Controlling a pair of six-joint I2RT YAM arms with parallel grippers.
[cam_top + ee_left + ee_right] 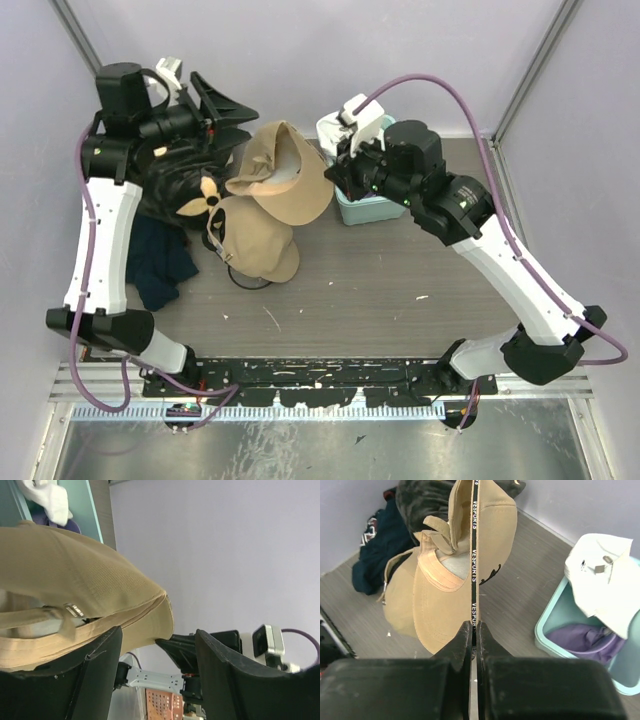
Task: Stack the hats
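A tan cap [290, 168] [495, 522] [75, 580] hangs tilted above the middle of the table [400, 290], its curved brim turned edge-on to the right wrist camera and carrying a dark strip of white lettering. The right gripper [336, 176] [472, 630] is clenched on that brim edge, its two fingers pressed flat against the thin strip. The cap's adjuster strap and metal buckle face the left gripper [240, 110] [155, 680], which stands released, its black fingers spread wide at the cap's far side with nothing pinched between them; whether the cloth touches the nearer finger cannot be told. Just below and toward the arms, a second tan cap [258, 240] [400, 600] rests crown-up on the table. A white cap [340, 125] [600, 575] is draped over the back rim of a teal bin [365, 210] [555, 615] to the right of the raised cap, and a purple cap [580, 637] lies inside that bin. On the left, beneath the left arm, black flowered fabric [195, 195] is heaped beside crumpled navy clothing [160, 260] [375, 555].
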